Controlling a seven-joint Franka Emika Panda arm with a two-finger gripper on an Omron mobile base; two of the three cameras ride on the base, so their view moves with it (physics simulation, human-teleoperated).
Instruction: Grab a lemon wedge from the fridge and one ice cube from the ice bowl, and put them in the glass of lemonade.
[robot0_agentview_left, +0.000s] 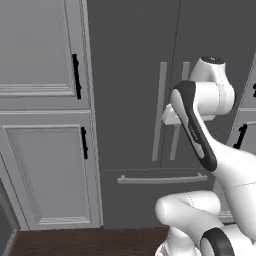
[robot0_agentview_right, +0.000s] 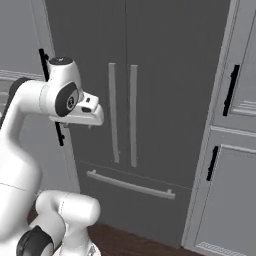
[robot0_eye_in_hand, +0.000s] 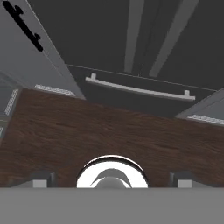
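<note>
While the fingers (robot0_eye_in_hand: 111, 179) stand spread wide with nothing between them, their two small dark tips rise at the bottom corners of the hand view, well apart from each other, one tip (robot0_eye_in_hand: 41, 178) on one side and its partner on the other. They point down toward the dark wooden floor (robot0_eye_in_hand: 109, 131) in front of the fridge (robot0_agentview_right: 150, 100), touching nothing.

Seen from the base cameras, the white hand hangs in the air just before the fridge doors, at about the height of the two long light-grey door handles (robot0_agentview_right: 123, 114). Those handles run upright, side by side, close to the seam where the doors meet. Both doors are shut, so the inside of the fridge is hidden and the lemon wedge cannot be made out. Below the doors sits the bottom drawer, also shut, with a horizontal light-grey bar handle (robot0_eye_in_hand: 140, 89) across it.

Light-grey panelled cabinets (robot0_agentview_left: 45, 100) flank the fridge on both sides, each door with a short black handle (robot0_agentview_left: 76, 76). The white arm (robot0_agentview_left: 200, 130) with dark joints bends up from the base and reaches toward the doors.
</note>
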